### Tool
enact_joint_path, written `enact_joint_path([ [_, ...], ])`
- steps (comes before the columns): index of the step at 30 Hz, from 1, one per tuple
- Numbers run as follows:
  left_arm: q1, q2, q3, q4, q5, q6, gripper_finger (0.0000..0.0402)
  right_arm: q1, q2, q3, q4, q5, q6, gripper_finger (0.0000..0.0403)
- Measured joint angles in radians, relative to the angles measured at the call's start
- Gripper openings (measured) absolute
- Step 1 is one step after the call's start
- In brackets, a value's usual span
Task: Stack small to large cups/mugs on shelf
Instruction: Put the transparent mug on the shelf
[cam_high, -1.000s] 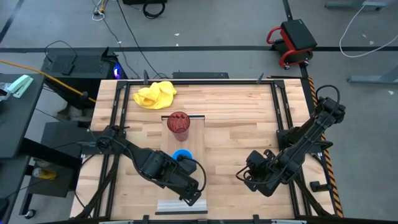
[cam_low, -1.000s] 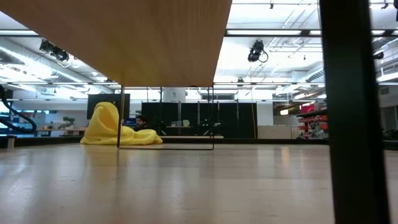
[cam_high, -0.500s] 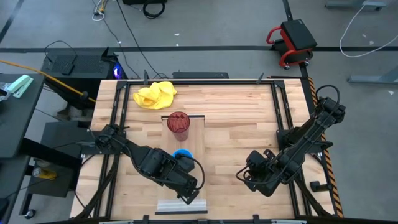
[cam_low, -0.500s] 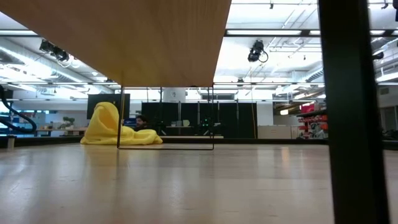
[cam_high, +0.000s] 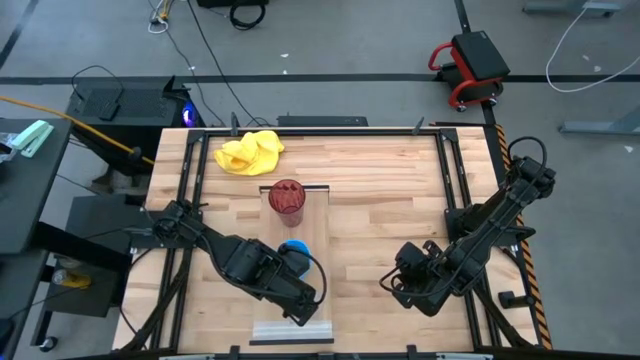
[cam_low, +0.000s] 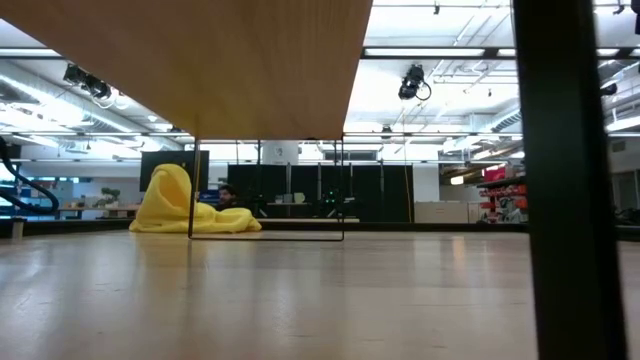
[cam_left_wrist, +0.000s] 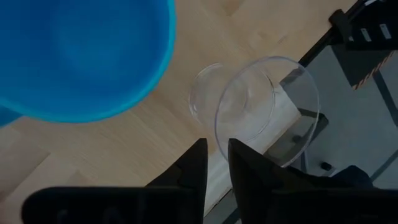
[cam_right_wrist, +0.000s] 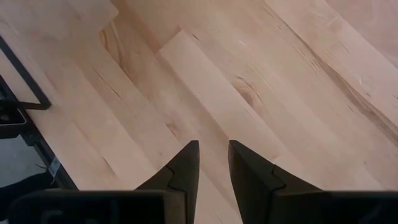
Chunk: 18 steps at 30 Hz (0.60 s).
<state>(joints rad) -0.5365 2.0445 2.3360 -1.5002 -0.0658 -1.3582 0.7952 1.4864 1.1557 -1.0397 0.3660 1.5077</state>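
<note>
A pale wooden shelf (cam_high: 300, 225) runs from the table's middle to its near edge. A dark red ribbed tumbler (cam_high: 287, 197) stands upright at its far end. A blue mug (cam_high: 293, 249) stands on it farther toward the near edge and also shows in the left wrist view (cam_left_wrist: 81, 56). My left gripper (cam_high: 300, 309) is over the shelf's near part, just nearer than the blue mug, part open at the rim of a small clear glass cup (cam_left_wrist: 255, 106). My right gripper (cam_high: 395, 285) is open and empty over the bare tabletop (cam_right_wrist: 249, 93) at the near right. My left gripper straddles the glass cup's wall at the rim (cam_left_wrist: 217, 138), one finger inside the cup and one (cam_left_wrist: 198, 163) outside. The fingers come from above, pointing down. The cup is upright, mouth up, beside the blue mug; whether its base touches the shelf, I cannot tell.
A crumpled yellow cloth (cam_high: 250, 152) lies at the table's far left, also in the low view (cam_low: 185, 205). Black frame rails (cam_high: 455, 190) run along the table's edges. Bare tabletop (cam_high: 380, 200) lies right of the shelf.
My left gripper has crept a little toward the blue mug, away from the near edge, still part open at the glass cup's rim.
</note>
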Motion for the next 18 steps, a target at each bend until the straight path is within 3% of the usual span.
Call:
enact_joint_path([
  [18, 0.007, 0.034, 0.0, 0.021, 0.009, 0.031, 0.0068, 0.0, 0.0, 0.0, 0.001, 0.0, -0.008, 0.0094],
])
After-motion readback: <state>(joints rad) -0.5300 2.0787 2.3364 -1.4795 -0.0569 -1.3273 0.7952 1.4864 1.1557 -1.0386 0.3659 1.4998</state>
